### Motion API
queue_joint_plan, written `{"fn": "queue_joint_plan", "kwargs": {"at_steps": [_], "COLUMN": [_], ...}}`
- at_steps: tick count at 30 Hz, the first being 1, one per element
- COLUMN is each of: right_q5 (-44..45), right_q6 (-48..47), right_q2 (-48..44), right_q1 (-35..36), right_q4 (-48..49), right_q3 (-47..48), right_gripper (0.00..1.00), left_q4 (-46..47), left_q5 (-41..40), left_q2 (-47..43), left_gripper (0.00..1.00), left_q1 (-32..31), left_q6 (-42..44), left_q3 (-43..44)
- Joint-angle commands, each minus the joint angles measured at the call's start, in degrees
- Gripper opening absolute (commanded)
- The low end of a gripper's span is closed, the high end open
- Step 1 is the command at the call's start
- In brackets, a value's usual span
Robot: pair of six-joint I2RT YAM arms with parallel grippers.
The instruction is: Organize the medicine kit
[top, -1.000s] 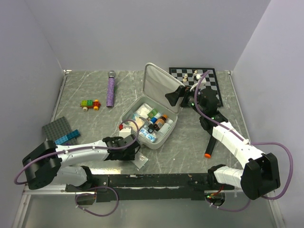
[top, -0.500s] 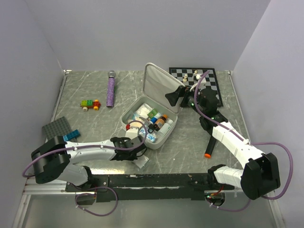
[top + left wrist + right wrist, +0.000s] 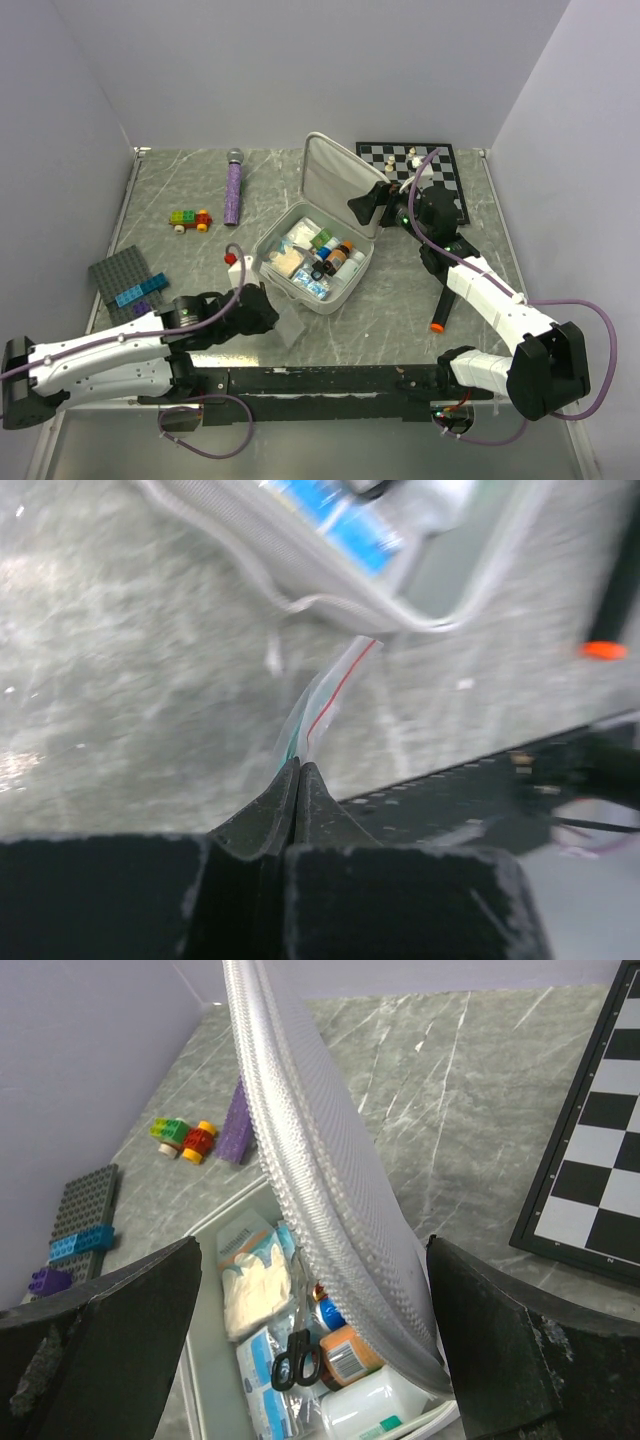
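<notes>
While right gripper [image 3: 366, 206] straddles lid [image 3: 335, 185] wide open, step: your left gripper [image 3: 298, 768] pinches zip bag [image 3: 325, 695]
next: carry it into medicine kit [image 3: 344, 281]

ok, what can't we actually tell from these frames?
- Left wrist: what the clear bag holds. It is blurred, and the left gripper is shut on its edge.
- Right wrist: part of the medicine kit interior, hidden behind its raised lid.
- Top external: the labels on the bottles in the kit are too small to read.
</notes>
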Motion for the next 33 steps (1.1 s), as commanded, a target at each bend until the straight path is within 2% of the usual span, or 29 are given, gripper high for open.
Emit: {"fn": "queue_joint_plan", "kwargs": {"at_steps": [1, 7, 13, 16, 20, 23, 27, 33], "right_q5": [-0.05, 0.13, -0.49, -0.93, -1.45, -1.63, -2.51, -4.27], "right_q6": [-0.2, -0.64, -0.99, -1.16, -1.25, -1.16, -1.16, -2.48], "right_q2": [-1.37, -2.42, -3.83, -3.74, -3.57, -3.57, -3.22, -2.87], "right_q1": [0.51, 0.51, 0.51, 0.51, 0.43, 0.51, 0.51, 0.6], "right_q4": [0.02, -1.04, 0.1, 0.45, -0.16, -0.34, -0.34, -0.86], "right_q3": [2.17, 2.26, 0.15, -0.29, 0.23, 0.41, 0.24, -0.03], "right_gripper": [1.0, 1.0, 1.0, 1.0, 1.0, 1.0, 1.0, 1.0], "left_q4": [-3.24, -0.18, 5.71, 8.7, 5.47, 3.96, 12.38, 13.01], "left_q5": [-0.77, -2.61, -11.3, -16.31, -21.94, -19.77, -11.16, -6.75], "left_q2": [-3.39, -9.8, -13.15, -10.09, -0.52, 7.04, 11.01, 20.5], "left_gripper": [0.01, 0.01, 0.01, 0.01, 0.01, 0.01, 0.01, 0.01], "left_q1": [-0.23, -0.14, -0.14, -0.06, 1.69, 8.18, 18.2, 24.9], "left_q6": [-1.05, -1.05, -1.41, 0.44, 1.5, 1.76, 1.41, 1.58], "left_q3": [5.24, 8.49, 11.83, 15.34, 26.04, 32.83, 33.55, 42.67]}}
